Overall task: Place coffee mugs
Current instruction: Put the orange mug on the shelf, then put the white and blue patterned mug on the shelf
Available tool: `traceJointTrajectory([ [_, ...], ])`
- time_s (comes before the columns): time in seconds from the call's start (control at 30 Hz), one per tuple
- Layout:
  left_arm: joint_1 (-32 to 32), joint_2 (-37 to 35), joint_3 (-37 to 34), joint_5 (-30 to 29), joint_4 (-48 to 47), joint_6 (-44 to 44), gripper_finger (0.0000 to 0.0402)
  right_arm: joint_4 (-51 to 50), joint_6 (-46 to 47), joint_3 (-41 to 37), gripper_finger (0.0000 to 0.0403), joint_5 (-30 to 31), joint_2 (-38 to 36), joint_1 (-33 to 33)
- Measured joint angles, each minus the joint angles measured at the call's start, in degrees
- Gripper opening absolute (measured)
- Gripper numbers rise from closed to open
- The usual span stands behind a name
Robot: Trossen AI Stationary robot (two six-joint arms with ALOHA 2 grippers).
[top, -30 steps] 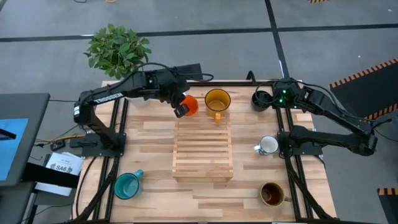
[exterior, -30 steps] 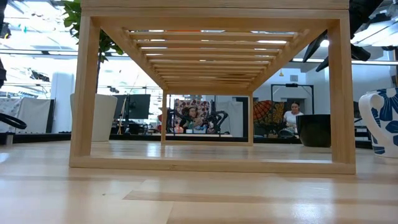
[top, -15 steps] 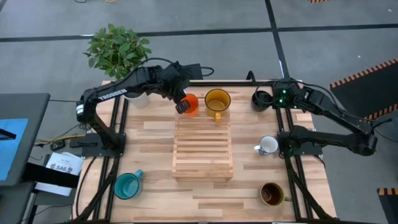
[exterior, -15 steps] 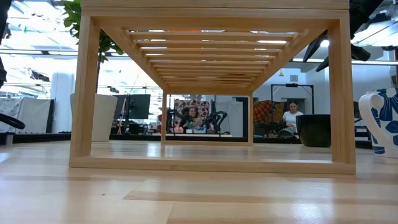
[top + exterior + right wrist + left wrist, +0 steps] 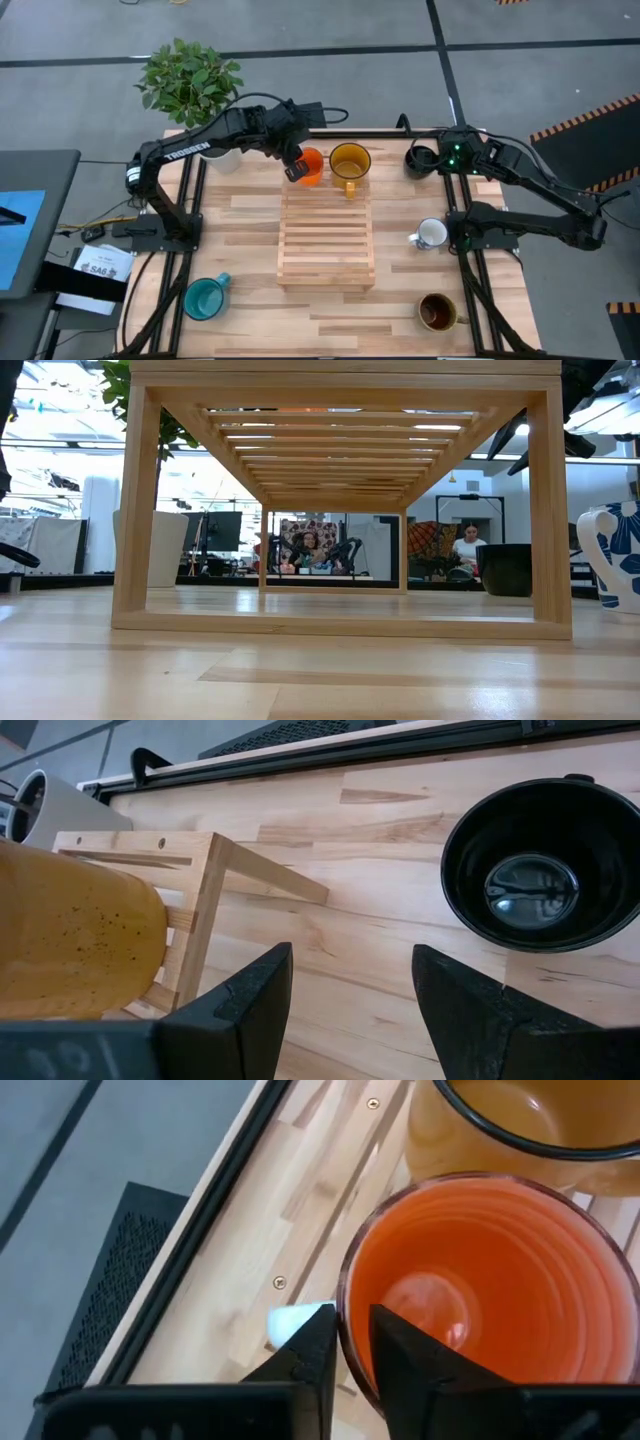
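My left gripper (image 5: 296, 170) is just opening around the wall of the orange mug (image 5: 308, 165) at the far left corner of the slatted wooden rack (image 5: 326, 240). The amber-yellow mug (image 5: 350, 160) stands right beside it on the rack's far end. My right gripper (image 5: 440, 158) waits open over the table's far right part, next to the black mug (image 5: 420, 160), touching nothing. On the table stand the white mug (image 5: 430, 233), the brown mug (image 5: 437, 312) and the teal mug (image 5: 205, 297). My left gripper (image 5: 350, 1320) straddles the orange mug's wall at the rim (image 5: 352, 1295), one finger (image 5: 405, 1360) inside the mug and one finger (image 5: 305, 1360) outside. It comes from above. The mug stays upright, mouth up. Whether its base rests on the rack, I cannot tell.
A potted plant (image 5: 190, 80) stands at the table's far left corner, behind my left arm. The rack fills the table's middle and most of the low view (image 5: 340, 500). The black frame rail (image 5: 200, 1260) runs along the far edge. Bare tabletop (image 5: 240, 240) lies left of the rack.
My left gripper, now starting to let go of the orange mug, has carried it a little toward the table's right, closer to the amber-yellow mug at the rack's far end. The right arm has kept still.
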Motion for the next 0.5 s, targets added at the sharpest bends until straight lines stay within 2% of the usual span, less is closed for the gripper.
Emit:
traceJointTrajectory([
  [0.23, 0.0, -0.02, 2.68, -0.04, 0.01, 1.53, 0.0098, 0.0, 0.0, 0.0, 0.0234, 0.0, 0.0, 0.0],
  [0.5, 0.49, -0.37, 13.07, 0.65, -2.23, 3.37, 0.0129, 0.02, 0.02, 0.0, 0.0234, 0.0, 0.01, 0.0],
])
